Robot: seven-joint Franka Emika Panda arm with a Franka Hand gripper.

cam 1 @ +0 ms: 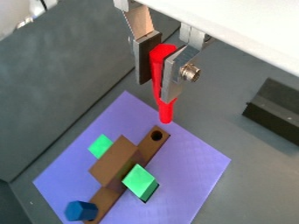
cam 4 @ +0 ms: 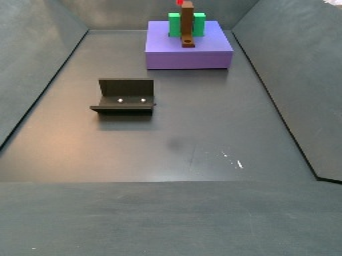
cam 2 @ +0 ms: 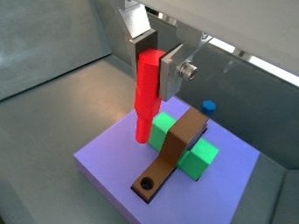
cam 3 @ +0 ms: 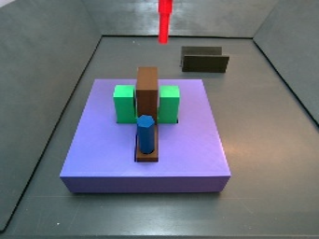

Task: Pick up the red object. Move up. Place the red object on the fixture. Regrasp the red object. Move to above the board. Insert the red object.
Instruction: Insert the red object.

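Red and rod-like, the red object (cam 1: pixel 163 80) hangs upright in the air, pinched near its top end between the silver finger plates (cam 1: pixel 142 40) of the gripper (cam 1: pixel 162 54), and we see the same hold in both wrist views (cam 2: pixel 149 86). Its lower tip points down above the board (cam 1: pixel 193 171), much higher than the round hole at the end of the brown slab (cam 1: pixel 122 162). We see green blocks (cam 1: pixel 140 181) flanking that slab on the purple surface, with a blue peg (cam 3: pixel 145 133) standing at its other end. In a side view the object (cam 3: pixel 165 21) hangs high over the board's far edge. Well apart, the fixture (cam 4: pixel 124 97) stands bare on the grey floor.
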